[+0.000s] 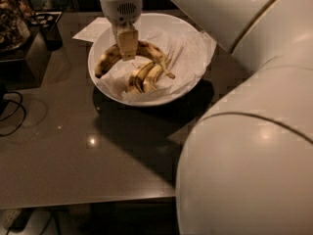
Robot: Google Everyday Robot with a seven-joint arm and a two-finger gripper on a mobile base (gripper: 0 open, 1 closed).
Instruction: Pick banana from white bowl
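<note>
My gripper hangs over the left half of the white bowl and is shut on the middle of the banana. This banana is long, arched and yellow with dark brown streaks. It hangs level from the gripper, one end near the bowl's left rim and the other pointing right. It looks raised off the crinkled white paper lining the bowl. Shorter, paler bananas lie on the paper just below and to the right of it.
The bowl stands on a dark glossy table. A white sheet lies behind the bowl. Dark objects crowd the back left corner and a cable loops at the left edge. My white arm fills the right side.
</note>
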